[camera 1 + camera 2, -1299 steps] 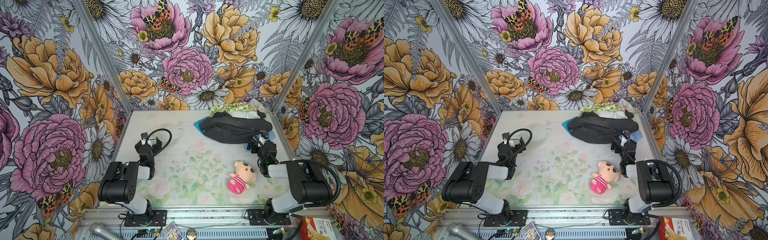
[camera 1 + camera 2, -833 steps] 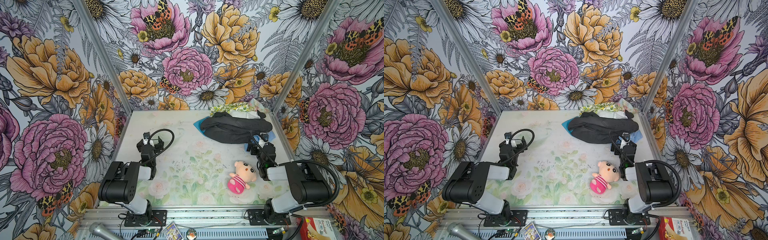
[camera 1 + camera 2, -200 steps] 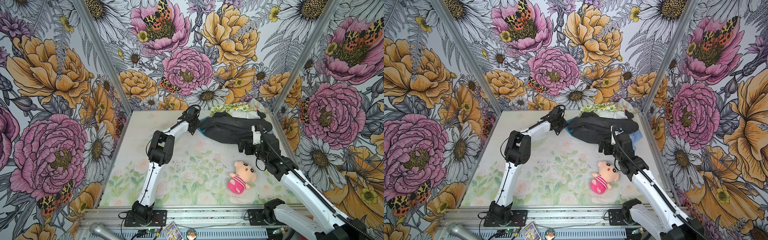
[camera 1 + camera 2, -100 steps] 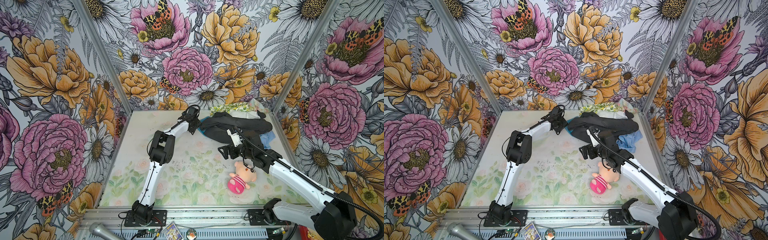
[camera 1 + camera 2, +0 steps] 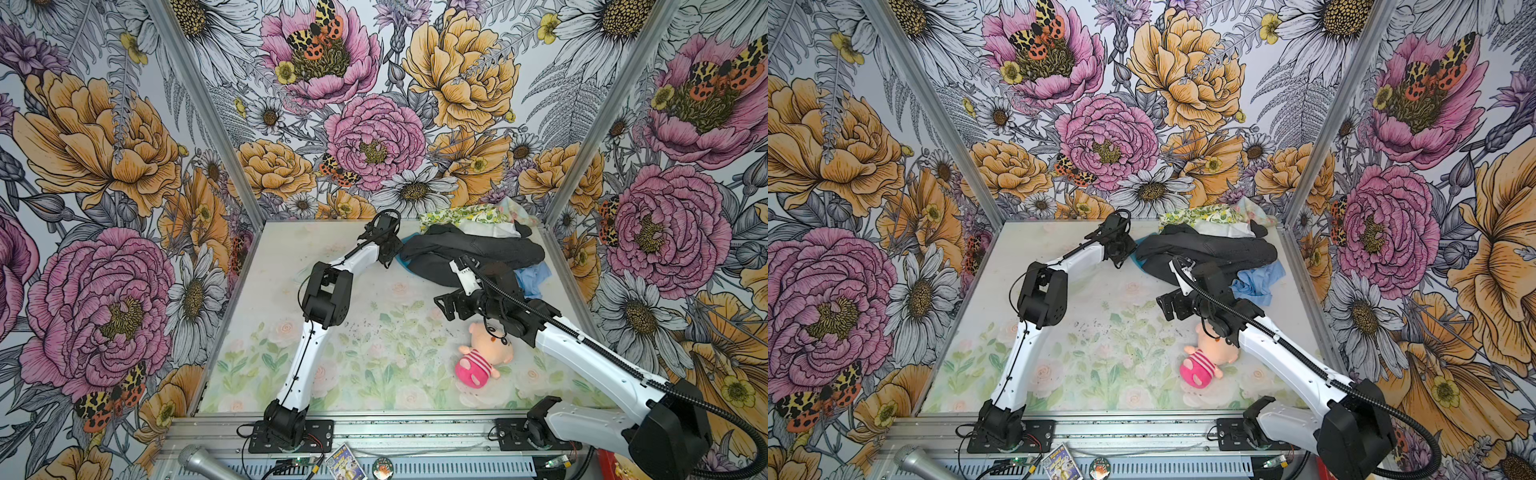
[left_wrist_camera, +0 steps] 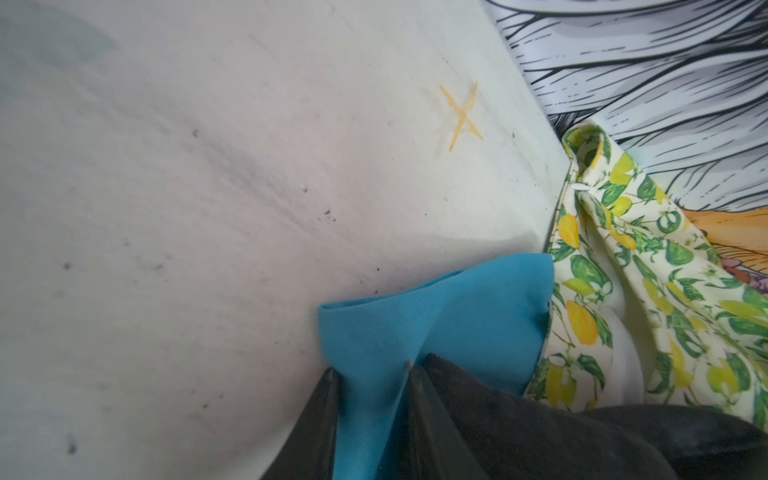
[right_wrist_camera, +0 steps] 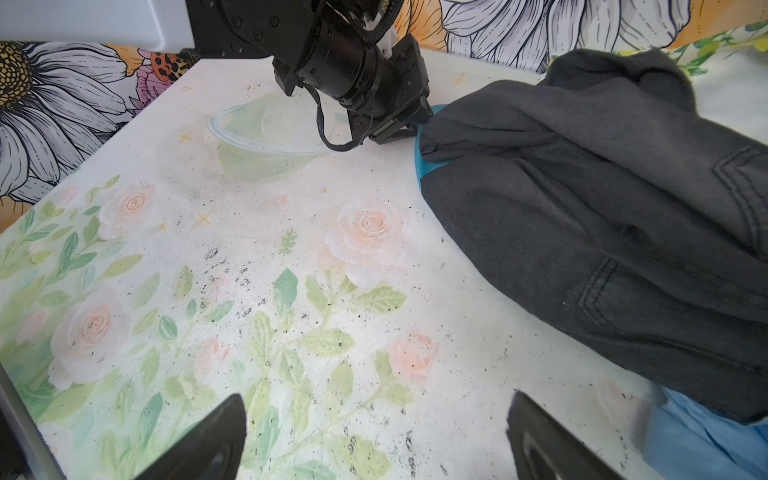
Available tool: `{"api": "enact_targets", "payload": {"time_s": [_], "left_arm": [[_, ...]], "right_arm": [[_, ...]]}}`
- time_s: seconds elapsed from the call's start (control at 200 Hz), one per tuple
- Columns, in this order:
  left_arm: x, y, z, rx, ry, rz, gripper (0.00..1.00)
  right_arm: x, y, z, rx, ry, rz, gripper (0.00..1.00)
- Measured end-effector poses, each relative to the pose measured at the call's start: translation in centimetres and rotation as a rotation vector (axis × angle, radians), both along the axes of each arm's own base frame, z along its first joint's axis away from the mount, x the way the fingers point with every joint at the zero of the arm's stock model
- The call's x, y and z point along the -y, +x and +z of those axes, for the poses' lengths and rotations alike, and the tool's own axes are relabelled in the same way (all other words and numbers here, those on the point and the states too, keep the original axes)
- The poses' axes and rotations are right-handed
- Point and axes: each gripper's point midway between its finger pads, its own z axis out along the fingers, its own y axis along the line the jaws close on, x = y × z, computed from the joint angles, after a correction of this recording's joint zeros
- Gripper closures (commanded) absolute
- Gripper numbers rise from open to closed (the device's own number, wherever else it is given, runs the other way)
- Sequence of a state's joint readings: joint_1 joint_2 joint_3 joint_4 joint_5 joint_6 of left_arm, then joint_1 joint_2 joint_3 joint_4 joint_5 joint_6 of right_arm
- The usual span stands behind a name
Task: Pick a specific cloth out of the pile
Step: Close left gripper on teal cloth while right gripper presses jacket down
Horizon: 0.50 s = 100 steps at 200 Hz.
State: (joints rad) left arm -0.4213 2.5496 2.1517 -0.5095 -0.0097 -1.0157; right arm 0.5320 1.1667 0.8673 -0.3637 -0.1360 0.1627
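two grippers: the left gripper [image 6: 374,374] pinches the one teal cloth [image 6: 457,316] at the single pile [image 5: 478,249]; the right gripper [image 7: 376,399] gapes wide, empty. one plush doll [image 5: 482,357] lies apart.

The cloth [image 6: 457,316] is plain teal-blue, thin and soft. Most of it hides under the big black garment [image 5: 1217,249] of the pile [image 5: 478,249], at the back right of the table [image 6: 208,208]. One folded corner sticks out, pinched in the left hand [image 6: 372,374].
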Motion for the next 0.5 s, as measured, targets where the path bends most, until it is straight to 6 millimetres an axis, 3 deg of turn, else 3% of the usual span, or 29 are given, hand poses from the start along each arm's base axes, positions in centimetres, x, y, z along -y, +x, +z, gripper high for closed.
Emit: {"api": "enact_targets", "payload": {"time_s": [0.15, 0.5], "left_arm": [[0.0, 0.1, -0.5, 0.0, 0.003, 0.003, 1.0], [0.1, 0.5, -0.3, 0.016, 0.022, -0.016, 1.0]], "right_arm": [[0.2, 0.1, 0.0, 0.004, -0.006, -0.009, 0.02], [1.3, 0.8, 0.0, 0.03, -0.046, -0.07, 0.02]]}}
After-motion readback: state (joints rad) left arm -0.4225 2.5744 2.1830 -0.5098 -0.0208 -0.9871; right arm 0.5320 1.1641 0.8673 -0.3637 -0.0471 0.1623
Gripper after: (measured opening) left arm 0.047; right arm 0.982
